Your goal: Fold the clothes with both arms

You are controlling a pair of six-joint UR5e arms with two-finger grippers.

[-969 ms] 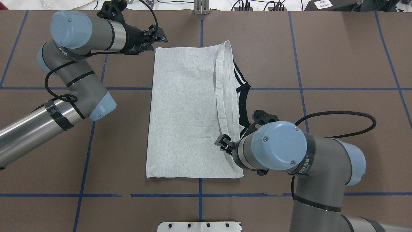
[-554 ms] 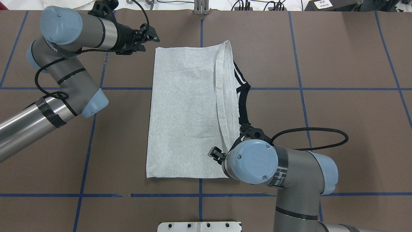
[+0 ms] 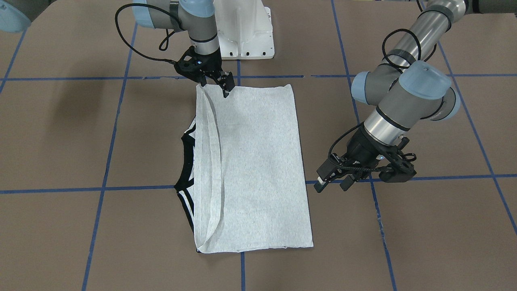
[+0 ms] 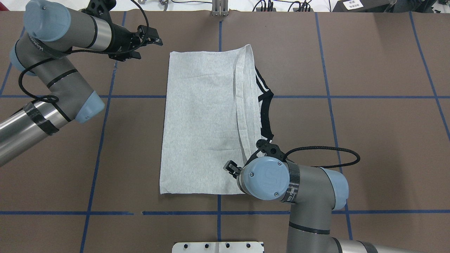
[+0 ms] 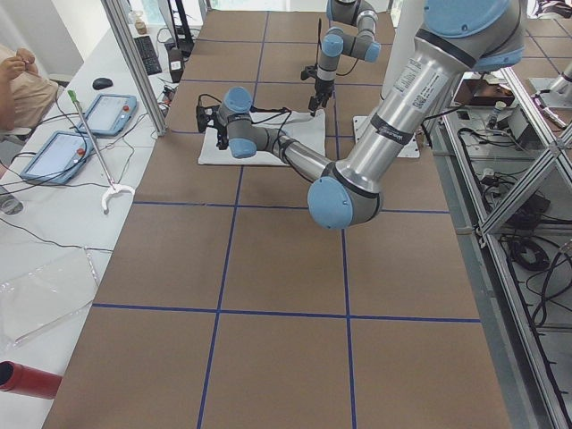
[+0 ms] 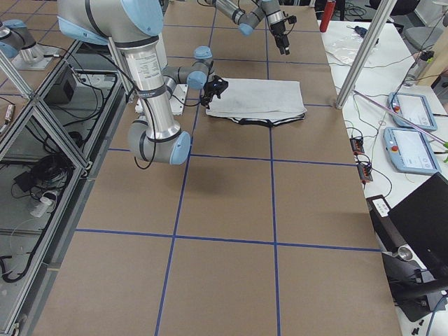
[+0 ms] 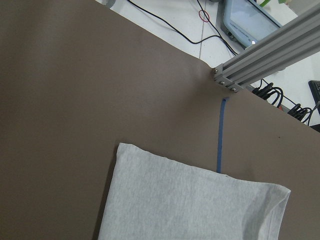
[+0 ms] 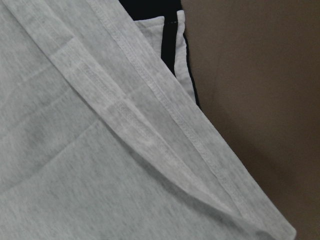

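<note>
The clothes are one heather-grey T-shirt [image 4: 200, 123] lying folded into a long rectangle mid-table, also seen from the front [image 3: 258, 161]. Its black-and-white striped collar [image 4: 265, 102] pokes out along the right edge under layered hems [image 8: 150, 130]. My right gripper [image 3: 216, 87] stands open over the shirt's corner nearest the robot's base, and in the overhead view [image 4: 230, 168] my wrist mostly hides it. My left gripper [image 4: 156, 37] is open and holds nothing, off the shirt's far-left corner, clear of the cloth [image 3: 332, 184]. The left wrist view shows that corner of the shirt [image 7: 190, 200] from a distance.
The brown table is marked with blue tape lines [image 4: 219, 212]. The white pedestal plate [image 4: 218, 247] sits at the near edge. A metal post [image 4: 219, 8] stands at the far edge. Beyond the table's far side is a white bench with tablets [image 5: 54, 156] and a person's arm [image 5: 22, 80].
My left arm has pulled back to the left, away from the shirt's far-left corner. My right arm has come down over the shirt's near-right corner.
</note>
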